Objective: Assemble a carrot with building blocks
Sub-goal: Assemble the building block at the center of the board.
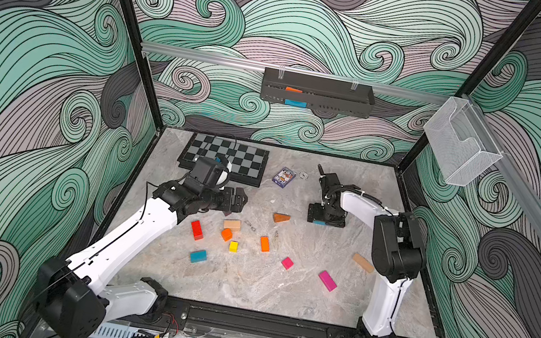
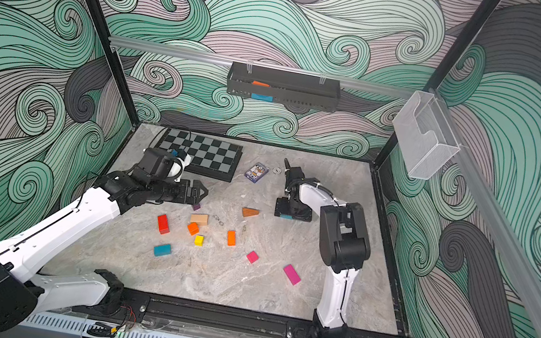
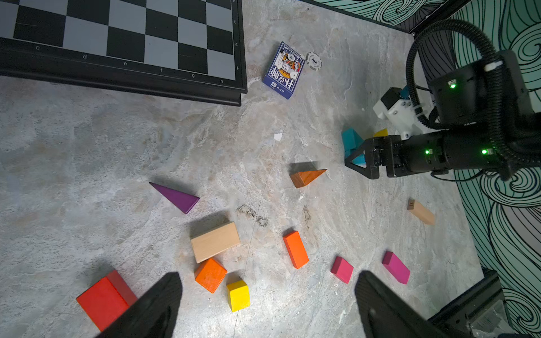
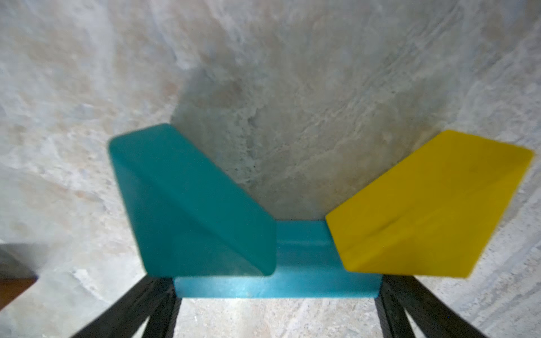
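**Right fingers astride a teal cuboid, left fingers spread above loose blocks**

The right gripper (image 4: 278,288) sat low at the marble table (image 4: 263,73) with its fingers set wide; the teal cuboid (image 4: 301,248) lay crosswise between them, each end reaching a finger; whether they pressed it or only flanked it, I could not tell. Just beyond the fingertips a teal wedge (image 4: 187,202) and a yellow wedge (image 4: 424,210) touched that cuboid and splayed apart from each other.

The left gripper (image 3: 268,276) hung above the table with its fingers (image 3: 152,304) spread and nothing between the pads. In its wrist view an orange cube (image 3: 210,275) and a yellow cube (image 3: 237,294) lay on the table in the gap between the fingers, touching or nearly so. A red cuboid (image 3: 105,301) lay just outside one finger, partly hidden by it; a pink block (image 3: 342,269) lay near the other fingertip, with a magenta cuboid (image 3: 395,267) further out. Ahead of the fingertips a beige cuboid (image 3: 215,241) touched the orange cube; an orange cuboid (image 3: 295,248) lay near it; a purple wedge (image 3: 177,197) and a brown wedge (image 3: 307,177) lay further ahead, well apart; the chessboard (image 3: 117,38) and the playing-card box (image 3: 282,70) lay beyond them all
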Controlling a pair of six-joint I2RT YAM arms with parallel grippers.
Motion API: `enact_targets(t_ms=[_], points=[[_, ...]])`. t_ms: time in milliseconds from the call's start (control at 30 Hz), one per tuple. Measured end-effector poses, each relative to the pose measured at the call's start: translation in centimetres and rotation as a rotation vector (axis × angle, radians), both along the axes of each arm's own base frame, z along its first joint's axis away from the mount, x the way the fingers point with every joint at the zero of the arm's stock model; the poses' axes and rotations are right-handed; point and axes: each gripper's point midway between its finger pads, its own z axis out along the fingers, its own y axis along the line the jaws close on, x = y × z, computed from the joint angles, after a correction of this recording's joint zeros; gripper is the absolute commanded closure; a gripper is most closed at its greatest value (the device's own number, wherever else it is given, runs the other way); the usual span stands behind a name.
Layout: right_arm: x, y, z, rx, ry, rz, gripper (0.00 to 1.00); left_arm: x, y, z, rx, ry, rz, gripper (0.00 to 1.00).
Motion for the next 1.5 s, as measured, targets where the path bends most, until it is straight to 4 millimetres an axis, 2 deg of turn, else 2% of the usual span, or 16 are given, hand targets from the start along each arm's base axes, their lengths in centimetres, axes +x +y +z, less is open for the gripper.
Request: enact_targets(t_ms=[167,633,1500], points=[[0.06,0.01,0.02,0.000,-0.002,0.004,0.25,0.14,-0.26,-0.31,0.003,0.007,-0.005,0.06],[0.09,0.02,0.02,0.001,-0.003,0.000,0.02,0.20,-0.49,-0.57,0.004,0.016,-0.008,0.06],[0.12,-0.33,0.37,-0.012,0.000,-0.007,0.01,0.31,-0.55,-0.45,0.002,0.009,-0.009,0.06]])
